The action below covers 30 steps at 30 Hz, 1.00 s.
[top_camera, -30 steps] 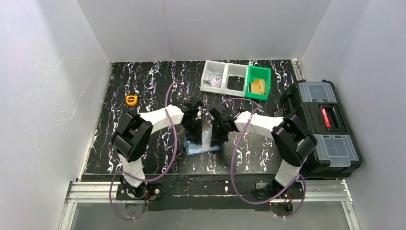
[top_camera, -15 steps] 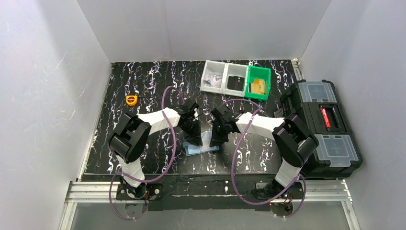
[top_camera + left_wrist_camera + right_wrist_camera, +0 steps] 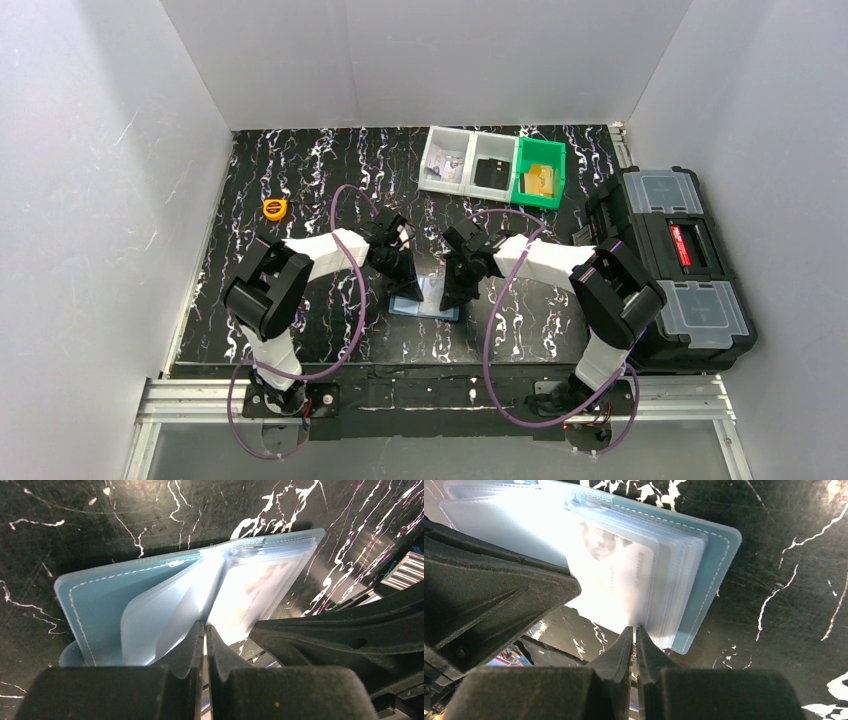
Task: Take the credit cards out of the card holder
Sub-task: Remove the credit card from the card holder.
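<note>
Left claw [image 3: 205, 628] clenched, tips against the clear plastic sleeves [image 3: 150, 625]. Right claw [image 3: 634, 630] pinched on a sleeve edge of the card holder [image 3: 716, 555], a stitched, dusty-blue, round-cornered rectangle lying open on the black, white-veined tabletop [image 3: 300, 190], midway along its near edge.

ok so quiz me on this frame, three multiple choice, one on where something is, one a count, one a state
1. Where is the card holder?
A) lying on the table between the left gripper and the right gripper
B) lifted in the air
C) tucked in a drawer

2. How many bins stand in the row at the far edge?
A) two
B) five
C) three

3. The card holder is:
A) folded shut
B) open, its clear sleeves fanned out
C) standing on end

Answers:
1 A, the top view shows it lying between both arms' tips.
2 C, there are two clear ones and one green.
3 B, both wrist views show spread covers and splayed sleeves.
</note>
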Each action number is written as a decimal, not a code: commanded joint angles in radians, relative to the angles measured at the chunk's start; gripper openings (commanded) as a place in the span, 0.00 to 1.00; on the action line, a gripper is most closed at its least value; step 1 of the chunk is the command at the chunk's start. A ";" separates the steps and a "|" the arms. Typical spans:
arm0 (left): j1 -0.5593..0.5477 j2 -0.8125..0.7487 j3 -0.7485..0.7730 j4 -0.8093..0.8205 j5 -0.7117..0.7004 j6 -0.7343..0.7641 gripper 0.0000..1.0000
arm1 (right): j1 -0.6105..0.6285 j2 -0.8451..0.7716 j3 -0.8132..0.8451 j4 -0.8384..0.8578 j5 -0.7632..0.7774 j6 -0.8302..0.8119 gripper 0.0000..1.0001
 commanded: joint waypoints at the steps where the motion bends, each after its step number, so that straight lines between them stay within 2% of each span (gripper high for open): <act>1: -0.017 -0.042 -0.017 0.051 0.081 -0.033 0.00 | 0.005 0.019 -0.039 0.002 0.019 0.005 0.13; 6: 0.013 -0.077 -0.026 0.011 0.074 0.003 0.00 | -0.015 0.001 -0.064 0.000 0.031 0.010 0.13; 14: 0.026 -0.051 -0.015 -0.067 0.042 0.057 0.00 | -0.039 -0.068 -0.074 0.021 0.014 0.006 0.25; 30: 0.026 -0.063 -0.026 -0.001 0.109 0.049 0.00 | -0.066 -0.044 -0.055 0.046 -0.038 0.002 0.25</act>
